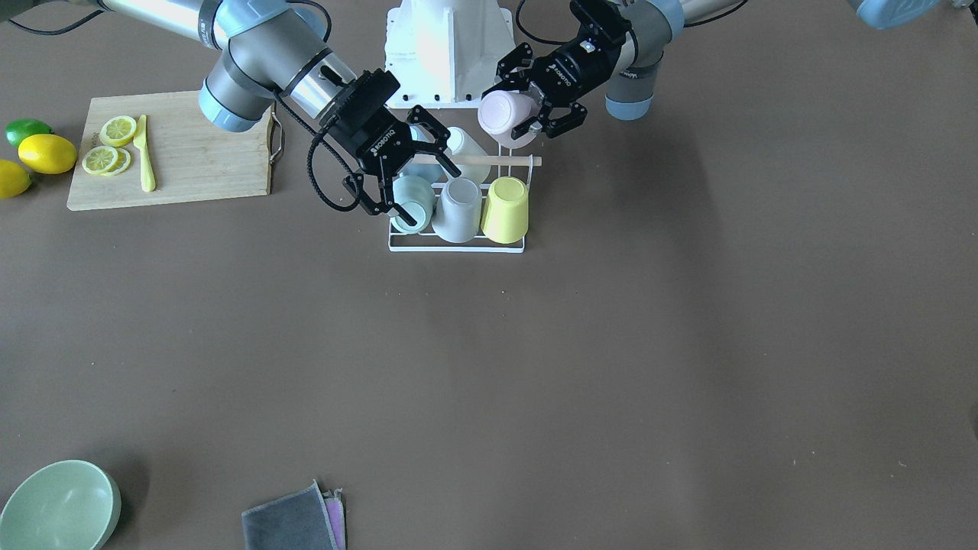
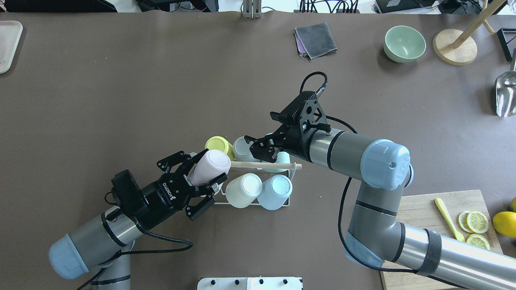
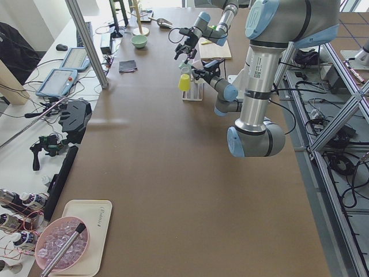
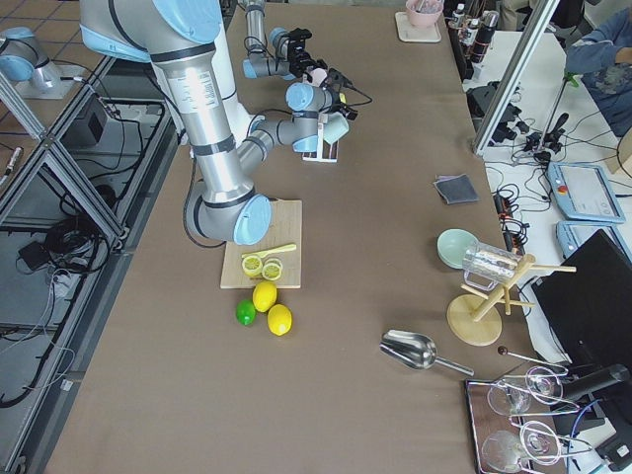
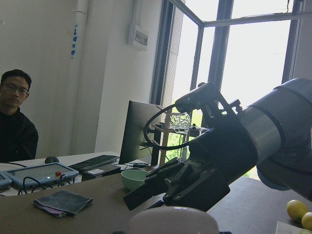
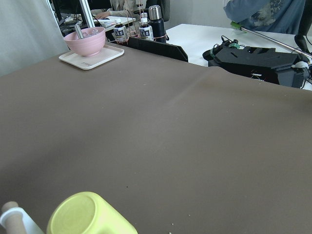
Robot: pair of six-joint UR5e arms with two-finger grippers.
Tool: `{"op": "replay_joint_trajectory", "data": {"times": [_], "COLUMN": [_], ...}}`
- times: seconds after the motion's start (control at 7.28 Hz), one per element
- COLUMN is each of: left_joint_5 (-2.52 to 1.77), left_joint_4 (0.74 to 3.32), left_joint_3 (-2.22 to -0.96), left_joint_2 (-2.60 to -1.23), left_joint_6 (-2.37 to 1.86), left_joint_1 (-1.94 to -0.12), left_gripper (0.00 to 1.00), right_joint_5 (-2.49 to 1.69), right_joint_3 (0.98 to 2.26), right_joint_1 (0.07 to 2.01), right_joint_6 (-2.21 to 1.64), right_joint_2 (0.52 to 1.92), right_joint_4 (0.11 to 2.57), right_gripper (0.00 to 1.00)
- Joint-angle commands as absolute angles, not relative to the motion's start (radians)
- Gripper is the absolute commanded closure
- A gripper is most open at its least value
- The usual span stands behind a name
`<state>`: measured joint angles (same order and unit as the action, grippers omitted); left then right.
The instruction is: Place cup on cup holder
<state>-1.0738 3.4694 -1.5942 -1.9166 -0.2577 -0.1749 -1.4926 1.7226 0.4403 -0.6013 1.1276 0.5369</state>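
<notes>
The cup holder [image 1: 457, 247] is a white wire rack with a wooden rod [image 1: 500, 161] across its top, standing in front of the robot base. Upside-down yellow [image 1: 506, 208], grey [image 1: 458, 210], mint [image 1: 412, 205], cream [image 2: 244, 189] and light blue [image 2: 276, 191] cups sit on it. My left gripper [image 1: 529, 103] is shut on a pale pink cup [image 1: 502, 114] and holds it tilted above the rack's end; it also shows from overhead [image 2: 201, 169]. My right gripper [image 1: 419, 187] is open and empty, its fingers spread over the mint cup.
A wooden cutting board [image 1: 191, 153] with lemon slices and a yellow knife lies beside the right arm, with lemons and a lime [image 1: 27, 131] past it. A green bowl [image 1: 57, 504] and a grey cloth [image 1: 294, 519] lie at the far table edge.
</notes>
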Motion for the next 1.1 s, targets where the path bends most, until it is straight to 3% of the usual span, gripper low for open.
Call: {"op": "replay_joint_trajectory", "data": {"times": [0.0, 0.41, 0.96], "left_joint_5": [-1.074, -1.074, -1.074], "left_joint_4": [3.465, 3.465, 3.464], "left_joint_3": [-1.58, -1.572, -1.559], "left_joint_2": [-1.916, -1.916, -1.916], "left_joint_6": [-0.259, -0.259, -0.258], "left_joint_1": [-0.176, -0.178, -0.181], "left_gripper": [1.0, 1.0, 1.0], "right_joint_5": [-1.493, -1.512, -1.853], "right_joint_3": [1.723, 1.733, 2.03], "right_joint_1": [0.44, 0.459, 0.648], "right_joint_6": [-0.601, -0.609, -0.64], "right_joint_2": [1.127, 1.118, 1.117], "right_joint_4": [0.537, 0.576, 1.167], "right_gripper": [0.0, 0.0, 0.0]}}
